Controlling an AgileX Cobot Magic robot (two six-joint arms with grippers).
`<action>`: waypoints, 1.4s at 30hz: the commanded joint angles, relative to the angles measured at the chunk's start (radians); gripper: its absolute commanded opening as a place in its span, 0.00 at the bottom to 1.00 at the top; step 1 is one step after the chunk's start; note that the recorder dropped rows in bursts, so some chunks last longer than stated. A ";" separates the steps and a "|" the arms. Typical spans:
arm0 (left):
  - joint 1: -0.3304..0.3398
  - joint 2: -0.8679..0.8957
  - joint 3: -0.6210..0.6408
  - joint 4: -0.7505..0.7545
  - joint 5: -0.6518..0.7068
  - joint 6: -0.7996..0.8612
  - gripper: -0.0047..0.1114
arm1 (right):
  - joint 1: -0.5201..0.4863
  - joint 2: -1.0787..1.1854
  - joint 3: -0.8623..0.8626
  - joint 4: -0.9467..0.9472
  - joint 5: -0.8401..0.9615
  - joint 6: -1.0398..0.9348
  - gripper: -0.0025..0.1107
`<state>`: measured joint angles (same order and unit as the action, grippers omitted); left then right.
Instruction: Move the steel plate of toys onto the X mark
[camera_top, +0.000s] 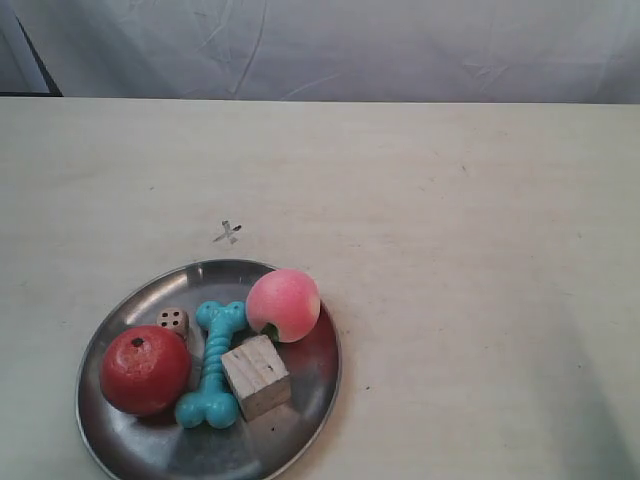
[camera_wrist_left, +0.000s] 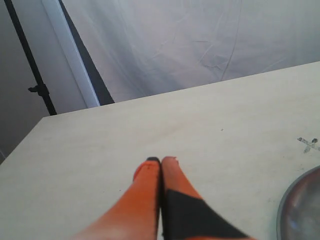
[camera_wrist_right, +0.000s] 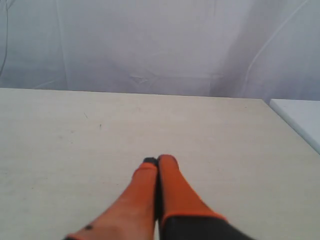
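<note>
The steel plate lies at the front left of the table in the exterior view, partly cut by the bottom edge. On it sit a red ball-like fruit, a pink peach, a turquoise bone, a pale wooden cube and a small die. The X mark is on the bare table just beyond the plate's far rim. In the left wrist view the plate's rim and the X mark show beside my shut, empty left gripper. My right gripper is shut and empty over bare table.
A pale table stretches back to a white cloth backdrop. A dark stand pole rises off the table's edge in the left wrist view. A white surface adjoins the table in the right wrist view. Neither arm shows in the exterior view.
</note>
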<state>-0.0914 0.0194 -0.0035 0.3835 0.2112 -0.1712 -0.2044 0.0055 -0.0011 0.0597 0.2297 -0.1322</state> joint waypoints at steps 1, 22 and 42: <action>0.003 -0.007 0.003 0.002 -0.003 -0.003 0.04 | -0.005 -0.005 0.001 -0.006 -0.019 0.002 0.02; 0.003 -0.007 0.003 0.002 -0.003 -0.003 0.04 | -0.003 -0.005 0.001 0.336 -0.296 0.172 0.02; 0.001 -0.007 0.003 -0.447 -0.594 -0.237 0.04 | 0.047 -0.005 0.001 1.143 -0.102 0.413 0.02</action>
<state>-0.0914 0.0183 -0.0035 -0.0246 -0.2920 -0.3957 -0.1592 0.0055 -0.0011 1.0962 0.0742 0.2712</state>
